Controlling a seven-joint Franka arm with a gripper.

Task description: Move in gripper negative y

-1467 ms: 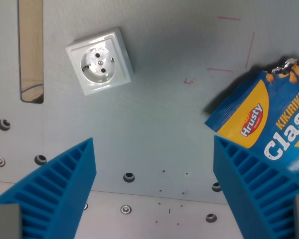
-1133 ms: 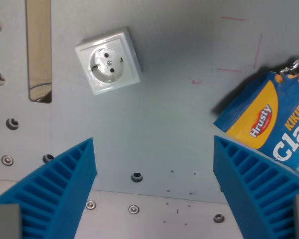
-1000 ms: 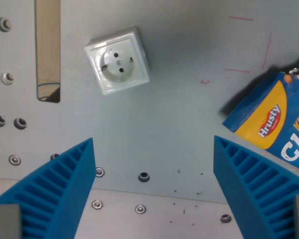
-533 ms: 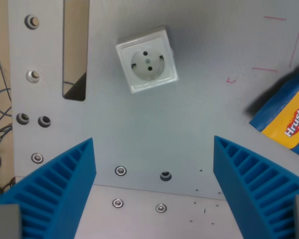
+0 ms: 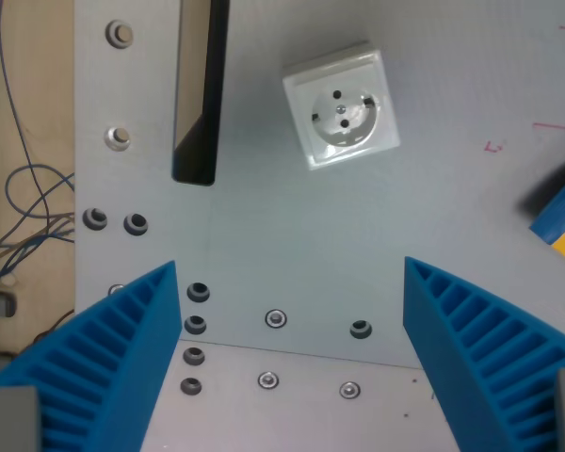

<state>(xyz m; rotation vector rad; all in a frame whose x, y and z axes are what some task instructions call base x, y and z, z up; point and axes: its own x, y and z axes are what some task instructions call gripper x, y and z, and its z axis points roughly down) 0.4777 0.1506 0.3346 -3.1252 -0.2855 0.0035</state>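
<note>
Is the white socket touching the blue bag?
Apart. In the wrist view, the socket sits near the top middle, and the bag only peeks in at the wrist view's right edge, with a wide stretch of bare grey table between them.

White socket (image 5: 342,105) on grey plate (image 5: 292,235), blue packet corner (image 5: 560,212) at right edge

Tool (image 5: 287,363): both blue ribbed fingers cut off by the bottom edge; their bases out of frame.
Blue and yellow packet (image 5: 560,212): only one corner shows at the wrist view's right edge; any print lies beyond the frame.
Slot in the table (image 5: 200,89): upper end cut by the top edge; interior partly dark, light brown wood showing through the rest.
Cables (image 5: 19,226): run off the wrist view's left edge; ends unseen.
Red marks (image 5: 556,124): partly cut at the right edge, too faint to read.
</note>
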